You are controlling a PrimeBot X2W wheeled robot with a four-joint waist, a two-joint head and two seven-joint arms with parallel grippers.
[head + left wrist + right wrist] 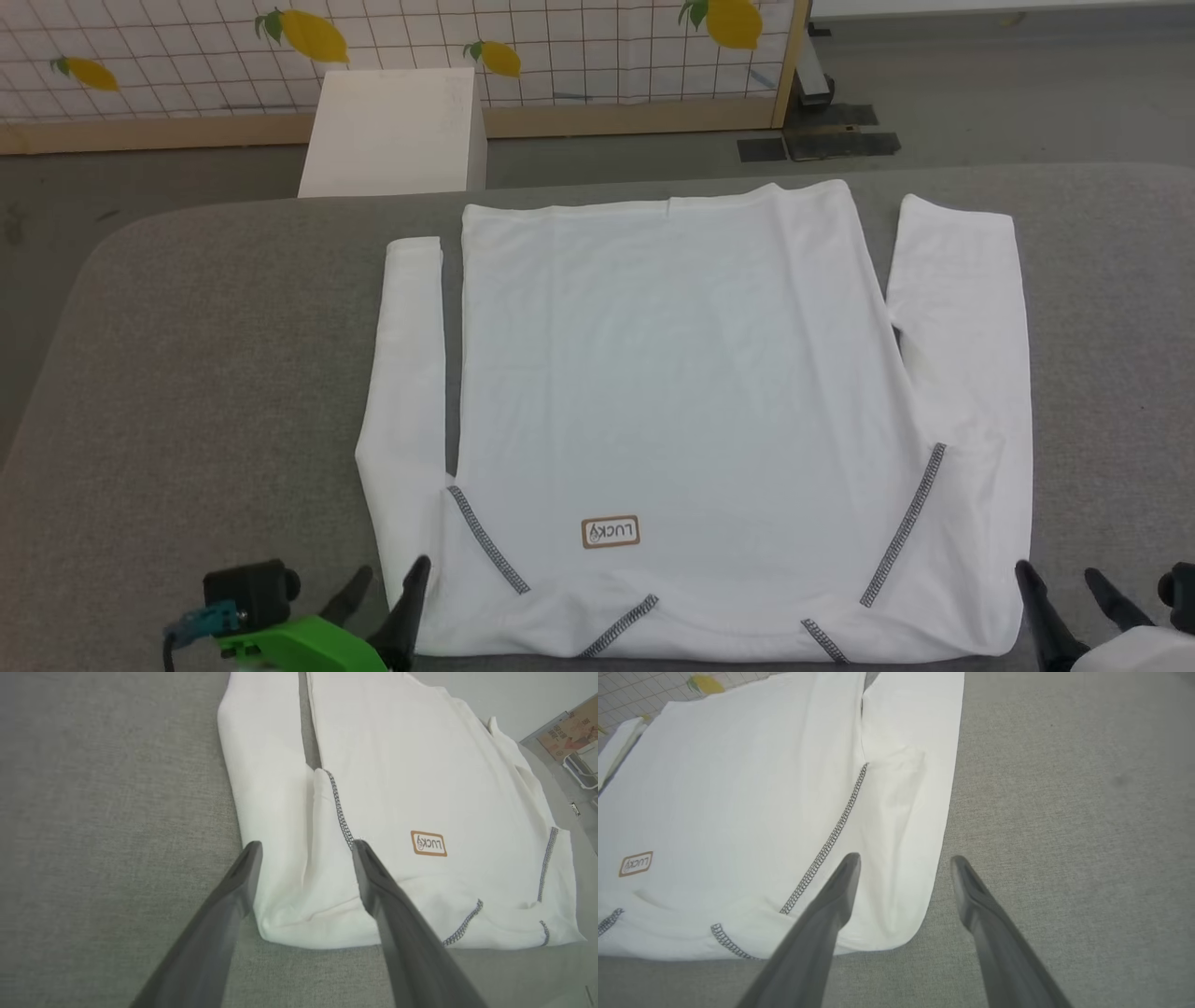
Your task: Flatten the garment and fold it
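Garment (691,373) spread flat at centre of grey table (205,373), sleeves alongside body, neck edge toward 6 o'clock. Label (611,532) near that edge. Left gripper (393,567) at 7 o'clock, right gripper (1057,568) at 5 o'clock — both spread wide, gripping nothing, each with one finger over shoulder corner and the other over bare table. White box (392,131) at 11 o'clock, beyond table.

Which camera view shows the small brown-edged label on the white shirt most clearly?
The left wrist view: the label is largest and sharpest there. The head view shows the label whole but smaller, low on the shirt. The right wrist view shows it small, close to the left edge.
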